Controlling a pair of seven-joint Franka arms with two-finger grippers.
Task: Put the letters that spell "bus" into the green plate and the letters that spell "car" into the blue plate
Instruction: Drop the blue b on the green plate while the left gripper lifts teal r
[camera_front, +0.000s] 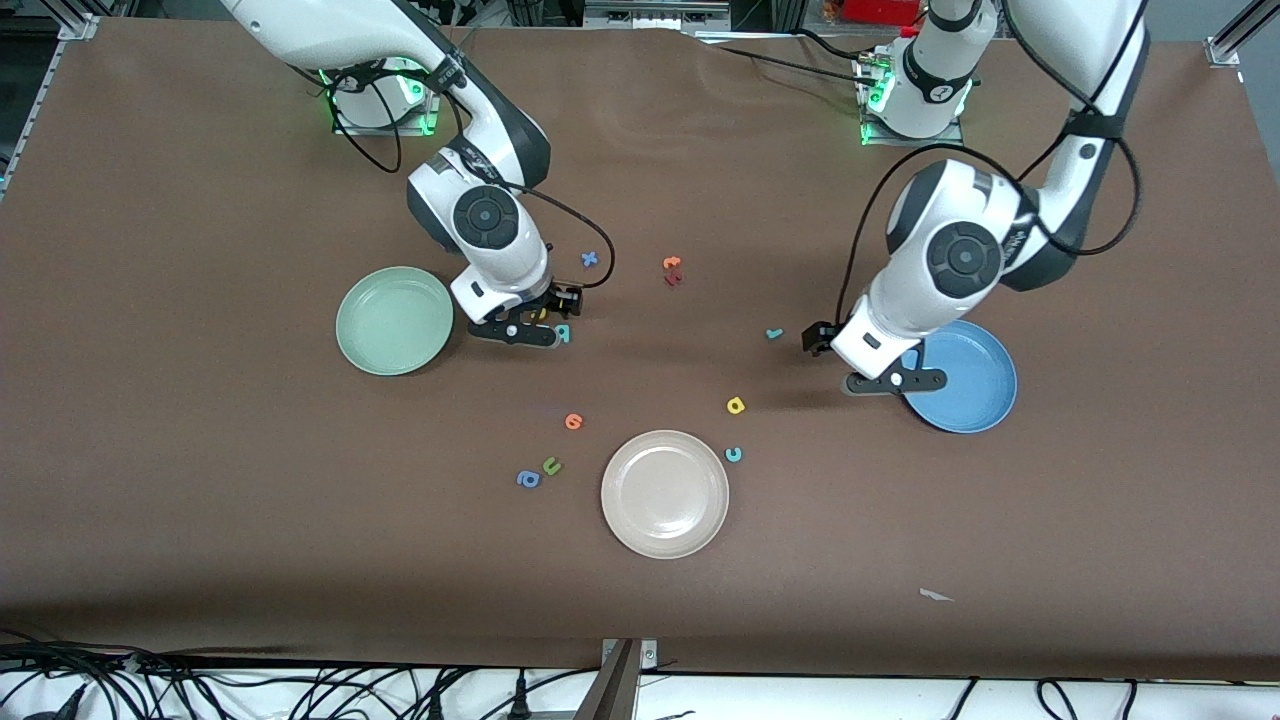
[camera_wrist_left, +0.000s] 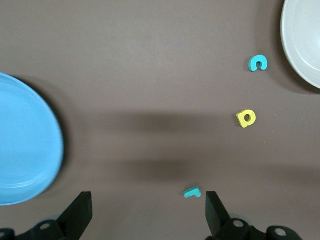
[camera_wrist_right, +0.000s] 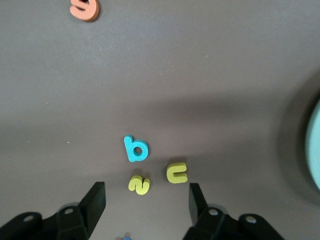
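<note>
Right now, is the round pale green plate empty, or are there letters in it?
Empty. The round pale green plate shows only its bare inside in the front view, and the teal foam "b" lies on the brown table.

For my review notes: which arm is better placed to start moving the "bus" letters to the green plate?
Right. The right gripper hangs open just over the yellow "s", beside the green plate; the left gripper is by the blue plate.

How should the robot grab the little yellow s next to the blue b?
Probably from straight above, with the jaws closing across the narrow width of the yellow s. It lies flat on the table, so only its thin edges offer a grip. The teal b and yellow u lie close beside it, so the right gripper, hovering just over the s, should stay centred to miss them.
</note>
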